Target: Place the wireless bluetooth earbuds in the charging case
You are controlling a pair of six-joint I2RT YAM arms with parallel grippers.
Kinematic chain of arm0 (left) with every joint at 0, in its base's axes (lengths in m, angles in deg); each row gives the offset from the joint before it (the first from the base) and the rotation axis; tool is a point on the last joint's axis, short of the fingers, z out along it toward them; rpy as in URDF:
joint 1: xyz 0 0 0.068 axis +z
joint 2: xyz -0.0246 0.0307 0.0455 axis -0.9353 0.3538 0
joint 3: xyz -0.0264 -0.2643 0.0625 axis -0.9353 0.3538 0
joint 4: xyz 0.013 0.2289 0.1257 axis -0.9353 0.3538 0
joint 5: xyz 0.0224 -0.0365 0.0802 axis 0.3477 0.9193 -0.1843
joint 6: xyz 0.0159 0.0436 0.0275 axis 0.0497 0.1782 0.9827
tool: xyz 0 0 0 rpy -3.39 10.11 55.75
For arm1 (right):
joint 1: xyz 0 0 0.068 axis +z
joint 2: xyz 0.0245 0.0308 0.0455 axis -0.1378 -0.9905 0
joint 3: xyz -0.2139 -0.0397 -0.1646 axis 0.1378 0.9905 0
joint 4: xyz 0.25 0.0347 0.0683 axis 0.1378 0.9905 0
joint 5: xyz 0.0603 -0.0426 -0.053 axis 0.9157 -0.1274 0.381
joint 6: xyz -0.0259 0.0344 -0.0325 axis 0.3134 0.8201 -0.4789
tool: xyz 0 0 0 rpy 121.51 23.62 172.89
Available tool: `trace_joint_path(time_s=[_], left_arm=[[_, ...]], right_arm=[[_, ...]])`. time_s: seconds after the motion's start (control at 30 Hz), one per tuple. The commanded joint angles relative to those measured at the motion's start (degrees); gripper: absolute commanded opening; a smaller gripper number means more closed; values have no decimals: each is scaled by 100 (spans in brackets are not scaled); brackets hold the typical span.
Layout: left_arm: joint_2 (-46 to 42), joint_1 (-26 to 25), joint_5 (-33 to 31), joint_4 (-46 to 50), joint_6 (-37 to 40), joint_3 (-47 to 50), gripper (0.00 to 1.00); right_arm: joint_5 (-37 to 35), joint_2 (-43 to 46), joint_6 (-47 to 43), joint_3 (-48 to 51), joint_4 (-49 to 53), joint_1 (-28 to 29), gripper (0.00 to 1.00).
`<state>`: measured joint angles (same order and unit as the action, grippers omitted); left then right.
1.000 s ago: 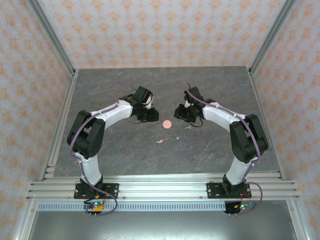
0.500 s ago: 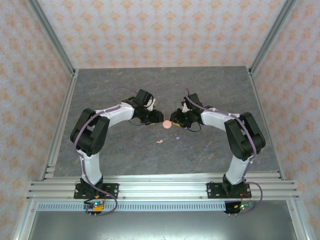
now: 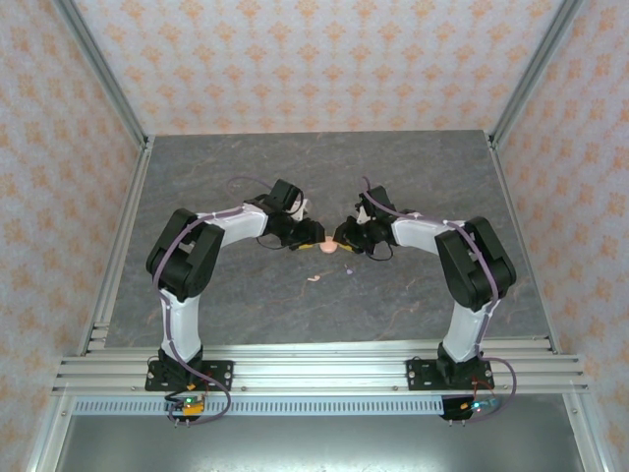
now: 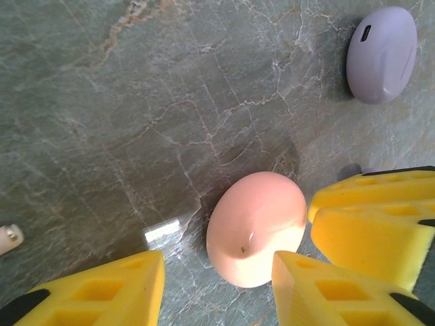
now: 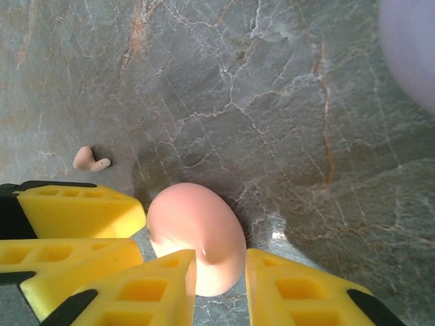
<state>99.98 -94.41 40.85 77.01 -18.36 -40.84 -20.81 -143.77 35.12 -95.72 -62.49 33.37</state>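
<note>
While both jaws flank it, pink case (image 4: pixel 256 227)

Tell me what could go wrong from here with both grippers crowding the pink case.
The right gripper has only the rim of the rounded pink case between its jaws, so the case could squirt out.
The left gripper straddles the same case right beside it, so the two may collide.
A pink earbud lies loose nearby and could be knocked away.
</note>
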Motion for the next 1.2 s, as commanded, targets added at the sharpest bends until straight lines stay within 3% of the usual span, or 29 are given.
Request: trace_joint_path(time_s=[0.0, 0.43, 0.83, 1.0, 1.17], left_arm=[[102, 16, 168, -233, -140, 69, 46], [305, -18, 510, -922, -539, 284, 44], [377, -85, 685, -1447, -907, 385, 37], [289, -88, 647, -1516, -988, 434, 27], [167, -81, 675, -1955, -1358, 612, 26]], right_arm=[[59, -114, 47, -24, -117, 35, 25], [32, -242, 120, 31, -217, 39, 17], [31, -279, 147, 37, -224, 38, 15], [62, -248, 177, 41, -254, 34, 15], [174, -239, 221, 56, -346, 34, 15]])
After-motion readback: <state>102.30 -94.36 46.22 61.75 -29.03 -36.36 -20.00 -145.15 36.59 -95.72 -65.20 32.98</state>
